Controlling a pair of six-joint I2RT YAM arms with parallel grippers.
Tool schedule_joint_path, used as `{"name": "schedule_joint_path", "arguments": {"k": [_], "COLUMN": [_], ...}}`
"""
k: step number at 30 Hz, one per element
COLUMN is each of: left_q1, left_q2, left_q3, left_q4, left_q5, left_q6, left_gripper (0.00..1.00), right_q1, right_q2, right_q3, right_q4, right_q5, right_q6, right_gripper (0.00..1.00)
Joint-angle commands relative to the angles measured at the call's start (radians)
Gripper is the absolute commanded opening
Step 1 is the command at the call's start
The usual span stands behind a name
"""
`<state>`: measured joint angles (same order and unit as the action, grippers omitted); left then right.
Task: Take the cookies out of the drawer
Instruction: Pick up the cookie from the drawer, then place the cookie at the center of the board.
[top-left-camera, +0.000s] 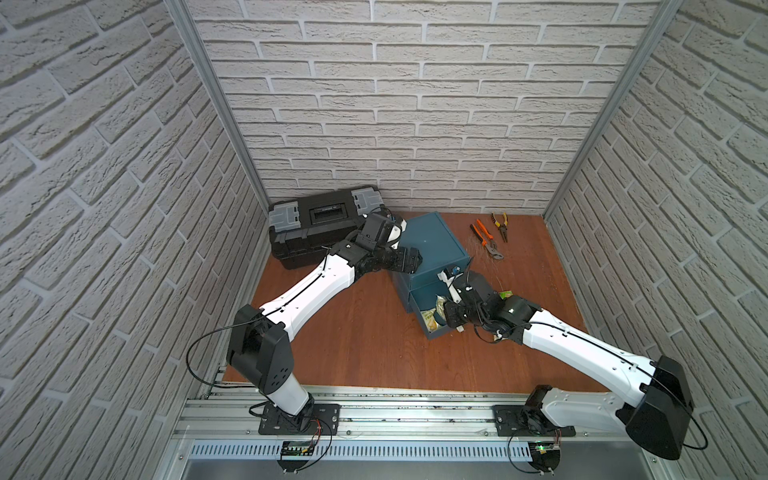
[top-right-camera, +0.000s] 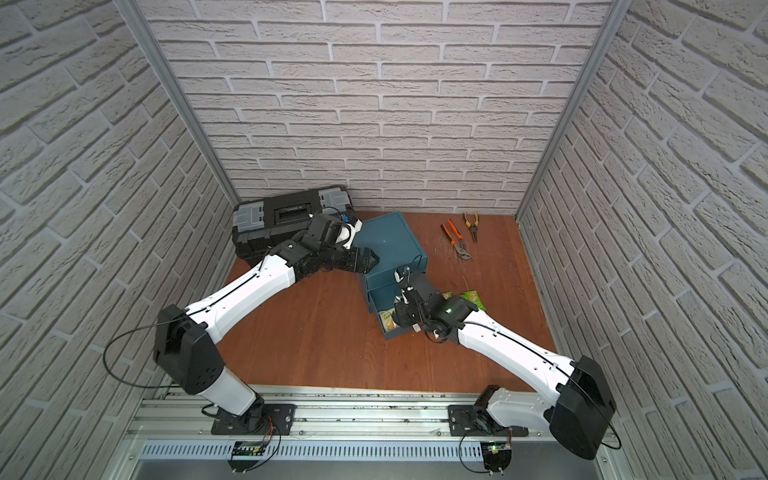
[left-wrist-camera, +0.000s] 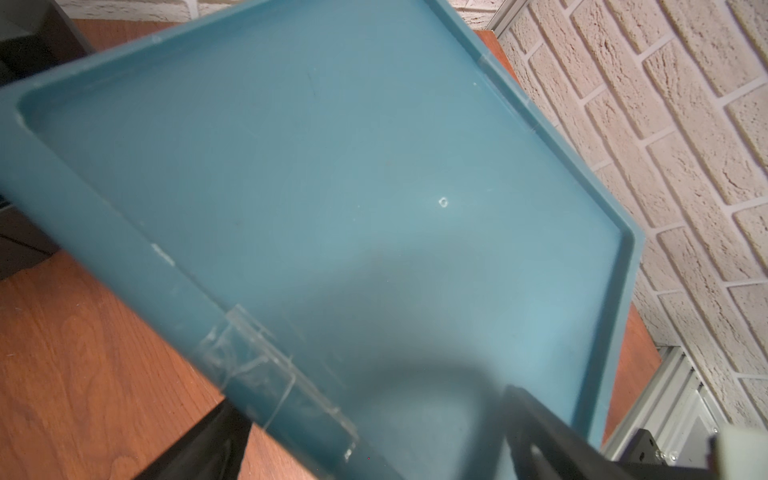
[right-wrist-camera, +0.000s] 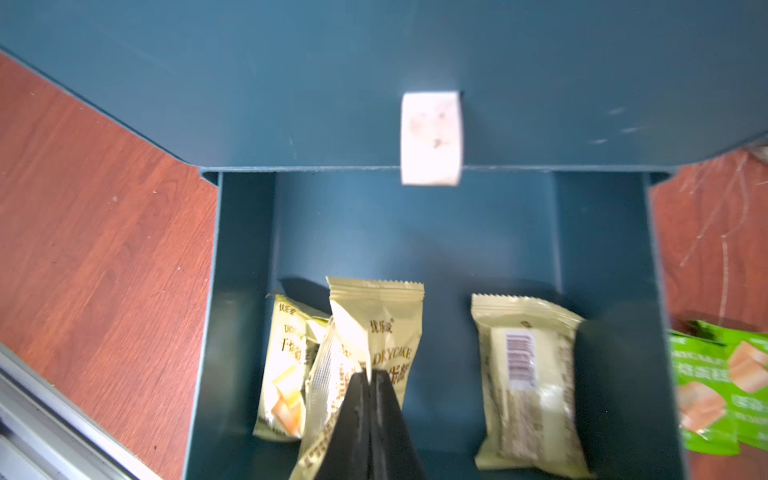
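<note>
**Right gripper pinched on a pale packet in the open drawer**

The right gripper (right-wrist-camera: 369, 376) is clamped tight on the wrapper of a pale cookie packet (right-wrist-camera: 376, 324), low inside the pulled-out bottom drawer (right-wrist-camera: 615, 257) of the blue cabinet (top-left-camera: 434, 243). A second pale packet (right-wrist-camera: 284, 365) touches it on one side. A third pale packet (right-wrist-camera: 528, 374) lies apart on the other side. The green packets (right-wrist-camera: 723, 386) lie on the wooden table (top-left-camera: 357, 332) just beside the drawer. The left gripper (top-left-camera: 413, 261) is at the cabinet's top edge with its fingers spread wide.
</note>
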<state>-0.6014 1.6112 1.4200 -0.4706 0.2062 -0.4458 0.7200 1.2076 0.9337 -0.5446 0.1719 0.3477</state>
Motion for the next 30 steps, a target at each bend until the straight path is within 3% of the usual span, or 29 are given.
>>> {"name": "schedule_joint_path", "arguments": {"k": [1, 12, 18, 22, 26, 30], "left_q1": [0.003, 0.003, 0.002, 0.001, 0.002, 0.001], "left_q2": [0.009, 0.016, 0.016, 0.015, 0.020, 0.022], "left_q3": [-0.031, -0.018, -0.017, -0.015, -0.009, -0.006], "left_q4": [-0.036, -0.039, -0.040, -0.040, -0.034, -0.034], "left_q5": [-0.013, -0.011, -0.012, -0.012, -0.001, 0.011], "left_q6": [0.025, 0.024, 0.024, 0.026, 0.026, 0.029], "left_gripper": [0.99, 0.98, 0.99, 0.98, 0.99, 0.99], "right_q1": [0.008, 0.006, -0.029, -0.129, -0.314, -0.438], "right_q2": [-0.040, -0.253, -0.316, -0.359, -0.417, -0.363], "right_q3": [0.030, 0.048, 0.084, 0.053, -0.057, -0.082], "right_q4": [-0.063, -0.144, -0.263, -0.278, -0.185, -0.162], "right_q5": [0.040, 0.164, 0.316, 0.325, 0.207, 0.129], "right_q6": [-0.020, 0.007, -0.025, -0.070, -0.075, -0.055], "right_gripper": [0.02, 0.02, 0.02, 0.02, 0.02, 0.02]}}
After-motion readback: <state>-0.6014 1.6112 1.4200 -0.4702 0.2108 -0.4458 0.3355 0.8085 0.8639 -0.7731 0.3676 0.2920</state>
